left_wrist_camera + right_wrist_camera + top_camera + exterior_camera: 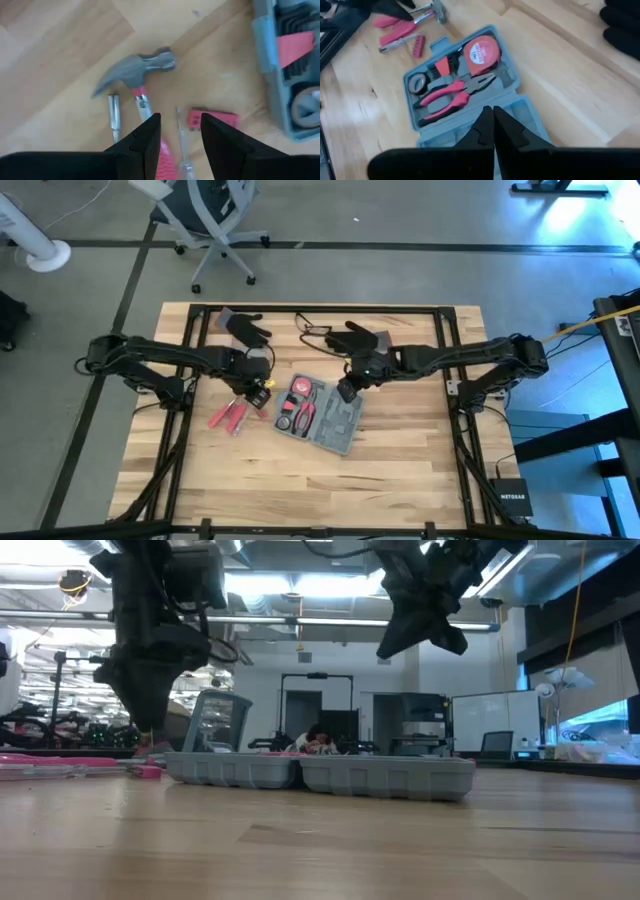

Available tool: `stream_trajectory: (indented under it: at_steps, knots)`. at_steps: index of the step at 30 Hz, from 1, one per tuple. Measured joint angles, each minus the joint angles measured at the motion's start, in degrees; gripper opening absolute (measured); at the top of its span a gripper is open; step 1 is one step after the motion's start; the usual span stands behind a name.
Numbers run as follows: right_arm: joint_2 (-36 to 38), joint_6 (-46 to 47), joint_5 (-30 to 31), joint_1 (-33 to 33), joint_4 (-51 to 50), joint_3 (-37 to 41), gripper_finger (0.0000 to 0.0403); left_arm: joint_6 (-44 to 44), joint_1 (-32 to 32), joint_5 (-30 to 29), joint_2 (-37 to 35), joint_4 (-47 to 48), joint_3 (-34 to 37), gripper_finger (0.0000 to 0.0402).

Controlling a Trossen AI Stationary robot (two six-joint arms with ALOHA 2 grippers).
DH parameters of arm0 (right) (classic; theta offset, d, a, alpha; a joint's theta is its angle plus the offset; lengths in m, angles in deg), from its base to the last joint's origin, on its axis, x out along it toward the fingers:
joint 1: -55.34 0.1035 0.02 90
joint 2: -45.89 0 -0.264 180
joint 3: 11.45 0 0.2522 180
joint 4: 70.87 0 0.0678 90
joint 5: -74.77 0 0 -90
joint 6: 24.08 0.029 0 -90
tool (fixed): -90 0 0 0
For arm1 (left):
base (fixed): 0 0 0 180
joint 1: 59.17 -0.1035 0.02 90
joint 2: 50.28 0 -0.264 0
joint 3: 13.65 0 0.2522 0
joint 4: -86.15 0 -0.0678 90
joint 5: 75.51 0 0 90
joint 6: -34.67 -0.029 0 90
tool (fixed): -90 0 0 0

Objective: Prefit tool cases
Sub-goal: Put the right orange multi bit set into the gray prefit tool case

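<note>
Our closed right gripper [492,117] hovers directly over the flat grey-blue plastic tool case [322,414], whose long axis runs diagonally, while our half-open, empty left gripper [180,131] hangs beside it over the loose red-handled hammer [136,70].

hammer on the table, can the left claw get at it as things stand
Probably yes. The left claw hangs open right over the hammer handle, and nothing lies between them; a screwdriver lies close beside the handle.

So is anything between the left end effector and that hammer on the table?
Nothing visible. The left end effector hangs open right over the hammer, handle between its fingers, a screwdriver and a bit holder lying beside it. The tool case sits off to the side.
</note>
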Motion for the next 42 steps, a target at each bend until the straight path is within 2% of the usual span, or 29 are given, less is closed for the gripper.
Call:
stream_trajectory:
  at_steps: [6,10,14,17,20,25,27,30,32,38,42]
  knots:
    - [0.0,-4.0,-5.6,-2.6,0.2,0.9,0.0,6.0,3.3,-6.2,0.5,1.2,0.1,0.0132]
    - [0.0,-5.4,-7.8,-3.6,0.2,0.9,0.0,7.1,3.1,-6.8,0.7,0.1,0.0,0.0132]
    - [0.0,-6.6,-7.8,-3.5,0.1,0.9,0.0,7.5,3.8,-3.2,0.9,-2.7,0.0,0.0132]
    - [0.0,-6.7,-8.0,-3.4,0.0,0.9,0.0,7.3,6.0,-3.1,1.4,-3.3,0.0,0.0132]
    - [0.0,-6.7,-8.0,-3.4,0.0,0.9,0.0,4.0,8.1,-3.1,2.8,-3.1,0.0,0.0132]
    - [0.0,-6.7,-7.8,-3.4,0.1,0.9,0.0,-11.0,9.7,-3.5,5.1,-3.2,0.0,0.0132]
    - [0.0,-6.4,-8.3,-3.4,0.1,0.9,0.0,-11.0,8.6,-2.6,5.2,-4.3,0.0,0.0132]
    - [0.0,-5.3,-8.9,-3.4,0.2,0.9,0.0,-7.9,7.0,2.9,5.1,-8.3,0.0,0.0132]
    - [0.0,-5.5,-8.9,-3.4,0.2,0.9,0.0,-7.8,6.8,4.5,5.1,-7.7,0.0,0.0132]
    - [0.0,-5.4,-8.9,-3.4,0.3,0.9,0.0,-4.3,5.2,3.2,4.6,-6.3,0.0,0.0132]
    - [-0.1,-5.0,-8.9,-3.4,0.4,0.9,0.0,-10.1,4.5,3.2,4.6,-6.3,0.0,0.0132]
